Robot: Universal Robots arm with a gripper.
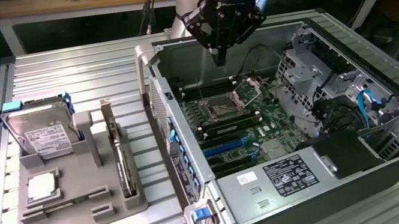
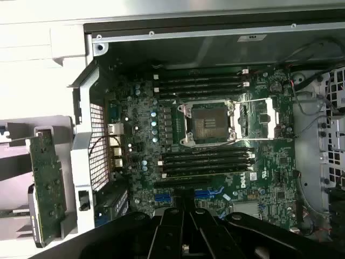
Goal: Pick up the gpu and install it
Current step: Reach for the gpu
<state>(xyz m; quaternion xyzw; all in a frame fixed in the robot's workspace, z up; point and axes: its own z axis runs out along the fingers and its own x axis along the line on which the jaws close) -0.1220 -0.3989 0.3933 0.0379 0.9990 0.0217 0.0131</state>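
The gpu (image 1: 119, 157) is a thin dark card standing on its edge in a slot of the grey holder (image 1: 79, 216), at the exterior view's left of the computer case. In the wrist view the gpu (image 2: 48, 189) shows as a green-brown board beside the case wall. My gripper (image 1: 219, 55) hangs over the far part of the open case, well apart from the gpu, shut with nothing between its fingers. From the wrist, the gripper (image 2: 186, 244) sits over the motherboard (image 2: 145, 135), its dark fingers (image 2: 168, 232) pressed together.
The open computer case (image 1: 194, 180) lies on its side on the ribbed metal table (image 1: 71, 72). A silver hard drive (image 1: 45, 136) in a blue frame and a small square chip (image 1: 41, 186) share the holder. The processor socket (image 2: 210, 123) stands open, with memory slots (image 2: 207, 162) alongside.
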